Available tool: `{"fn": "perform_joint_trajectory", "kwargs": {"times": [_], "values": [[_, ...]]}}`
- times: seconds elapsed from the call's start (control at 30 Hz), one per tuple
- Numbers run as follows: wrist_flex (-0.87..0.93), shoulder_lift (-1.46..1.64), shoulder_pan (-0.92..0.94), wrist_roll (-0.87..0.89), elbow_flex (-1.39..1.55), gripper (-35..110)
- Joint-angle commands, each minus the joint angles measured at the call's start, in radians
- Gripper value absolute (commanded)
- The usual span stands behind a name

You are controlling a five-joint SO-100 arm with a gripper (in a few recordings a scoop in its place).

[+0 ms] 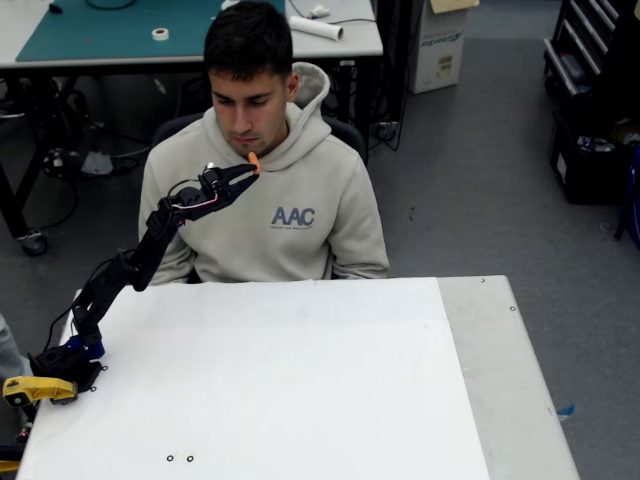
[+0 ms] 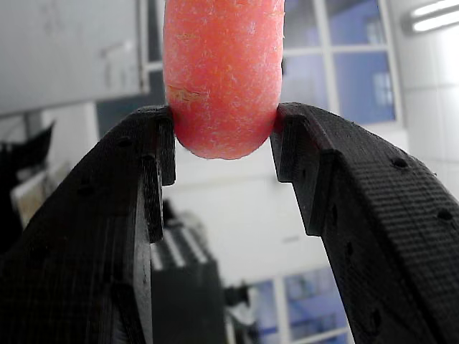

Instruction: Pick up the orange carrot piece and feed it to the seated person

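The orange carrot piece is held up in the air, pinched at its lower end by my black gripper. In the wrist view the carrot piece sticks up between the two black fingertips, and my gripper is shut on it. The seated person sits behind the white table in a beige hoodie, head bent down. The carrot hangs just below the person's chin, close to the mouth, a little to the right of it in the fixed view.
The white table lies below the raised arm, whose base stands at the table's left edge. A yellow handle lies next to the base. A desk with a green mat stands behind the person.
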Motion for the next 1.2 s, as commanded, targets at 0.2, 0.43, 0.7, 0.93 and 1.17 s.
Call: {"fn": "perform_joint_trajectory", "kwargs": {"times": [0.2,0.43,0.7,0.93,1.17], "values": [[-0.006,0.037,-0.060,-0.020,-0.092,-2],[-0.006,0.034,-0.083,-0.021,-0.092,-2],[-0.006,0.021,-0.083,-0.021,-0.092,-2],[-0.005,0.021,-0.084,-0.021,-0.092,-2],[-0.005,0.021,-0.095,-0.020,-0.092,-2]]}}
